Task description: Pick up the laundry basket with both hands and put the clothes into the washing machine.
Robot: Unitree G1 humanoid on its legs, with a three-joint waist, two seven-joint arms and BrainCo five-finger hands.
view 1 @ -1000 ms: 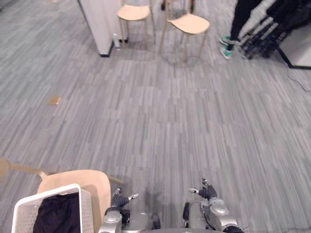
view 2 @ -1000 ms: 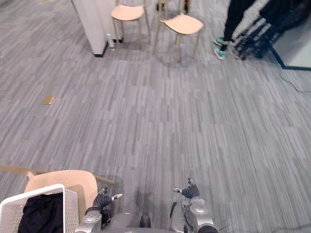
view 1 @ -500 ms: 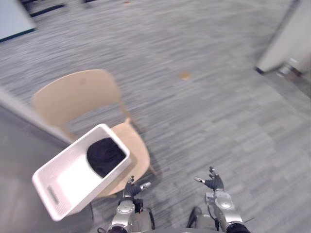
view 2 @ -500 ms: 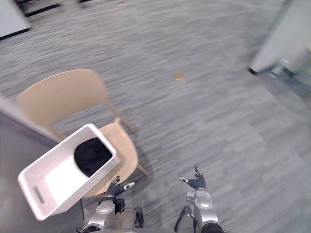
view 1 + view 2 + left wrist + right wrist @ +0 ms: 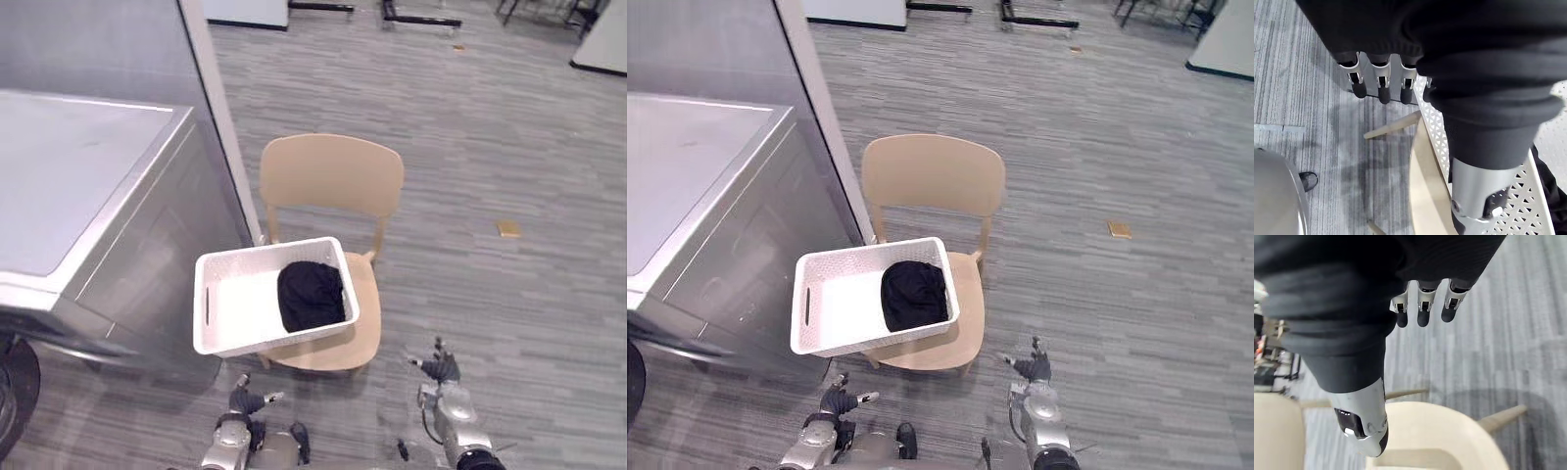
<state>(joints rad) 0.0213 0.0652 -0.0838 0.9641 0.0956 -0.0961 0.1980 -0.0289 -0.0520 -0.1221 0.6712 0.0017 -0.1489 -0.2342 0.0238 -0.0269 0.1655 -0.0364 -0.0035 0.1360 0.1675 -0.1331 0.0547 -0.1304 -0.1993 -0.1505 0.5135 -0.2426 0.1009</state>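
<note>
Left eye view: basket (image 5: 240, 308) sits on the chair (image 5: 331, 176) seat, one end sticking out past the seat edge toward the washing machine (image 5: 78, 186). Basket is white, lattice walls, with a handle slot in the overhanging end. Clothes (image 5: 311, 294) are one dark bundle, bunched at the end away from the machine; the rest of the basket bottom is bare. The machine stands just beside the chair, top closed. Left robot hand (image 5: 245, 401) is low, near the front of the seat, fingers straight, holding nothing, clear of the basket. Right robot hand (image 5: 439, 367) is low over the floor (image 5: 509, 323), fingers spread, also empty. Left wrist view: fingers (image 5: 1383, 85) extended, with the basket wall past them. Right wrist view: fingers (image 5: 1422, 313) extended over the floor.
</note>
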